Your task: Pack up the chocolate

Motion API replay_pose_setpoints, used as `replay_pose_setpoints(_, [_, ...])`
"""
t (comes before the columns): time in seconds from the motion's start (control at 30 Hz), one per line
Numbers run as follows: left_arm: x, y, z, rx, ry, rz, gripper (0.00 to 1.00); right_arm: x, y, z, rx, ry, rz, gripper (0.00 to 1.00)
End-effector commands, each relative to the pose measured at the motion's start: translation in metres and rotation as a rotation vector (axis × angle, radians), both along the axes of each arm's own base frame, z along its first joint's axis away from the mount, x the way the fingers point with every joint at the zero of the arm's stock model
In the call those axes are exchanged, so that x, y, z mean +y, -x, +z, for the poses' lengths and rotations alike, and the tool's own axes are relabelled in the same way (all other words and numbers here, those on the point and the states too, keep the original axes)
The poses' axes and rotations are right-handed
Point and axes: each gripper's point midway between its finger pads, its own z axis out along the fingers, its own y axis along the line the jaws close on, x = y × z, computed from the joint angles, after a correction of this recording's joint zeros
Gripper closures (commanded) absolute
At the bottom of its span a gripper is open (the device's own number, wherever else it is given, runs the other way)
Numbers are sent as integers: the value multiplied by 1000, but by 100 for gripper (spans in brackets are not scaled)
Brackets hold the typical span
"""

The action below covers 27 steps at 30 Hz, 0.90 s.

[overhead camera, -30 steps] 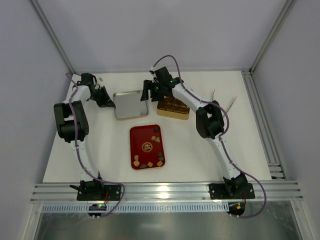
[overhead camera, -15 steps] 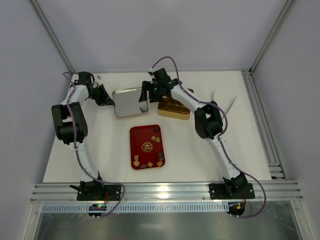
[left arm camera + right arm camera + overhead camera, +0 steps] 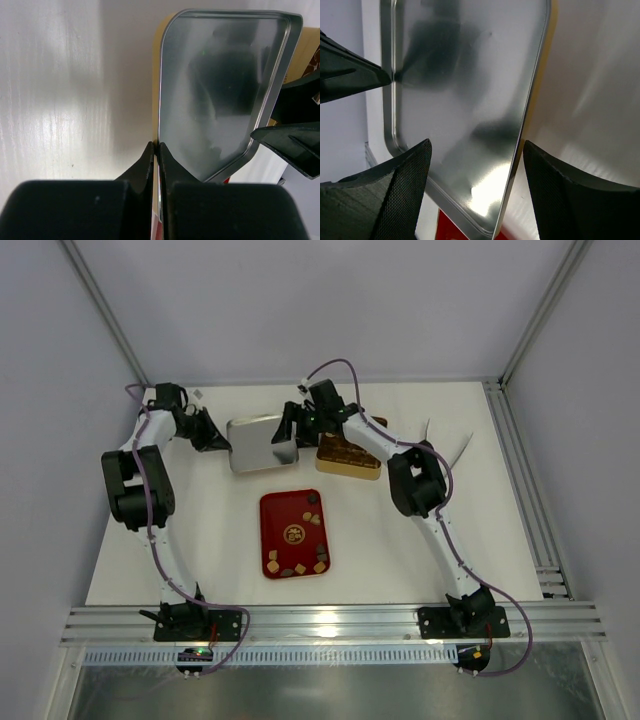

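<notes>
Several chocolates (image 3: pixel 296 533) on red tray (image 3: pixel 280 508), lid (image 3: pixel 252 445) beyond

Shiny silvery metal lid (image 3: pixel 220 90), matt black mesh-textured plastic fingers (image 3: pixel 395 200), glossy red tray (image 3: pixel 278 510), smooth white tabletop (image 3: pixel 60 75).

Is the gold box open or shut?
Open. The gold tin shows its compartments; the silver lid is beside it, pinched by the left gripper.

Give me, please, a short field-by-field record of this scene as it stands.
chocolate: loose pieces lying on the red tray
gold tin: uncovered, just right of the silver lid
left jaws: shut on the silver lid's left edge
right jaws: open, spread at the silver lid's right edge
packing: pieces still on the red tray
</notes>
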Motion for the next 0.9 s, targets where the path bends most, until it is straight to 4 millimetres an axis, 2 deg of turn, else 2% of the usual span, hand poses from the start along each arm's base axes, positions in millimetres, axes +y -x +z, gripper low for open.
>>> replay_pose_setpoints(0.0, [-5,2,37,-73,51,-9,100,12,-2,38,6,-160,15,25])
replay_pose_setpoints(0.13, [-8,3,40,-82,66,-11,100,18,1,54,35,-237,28,30])
replay_pose_setpoints(0.33, [-11,5,44,-92,73,-19,100,20,1,82,36,-330,34,43])
replay_pose_setpoints(0.7, [-15,8,55,-123,54,-35,99,13,4,114,40,-405,27,82])
replay_pose_setpoints(0.83, [-18,10,59,-141,14,-45,83,10,7,123,56,-419,18,93])
replay_pose_setpoints(0.87, [-18,11,63,-149,5,-43,72,9,5,130,34,-438,20,94])
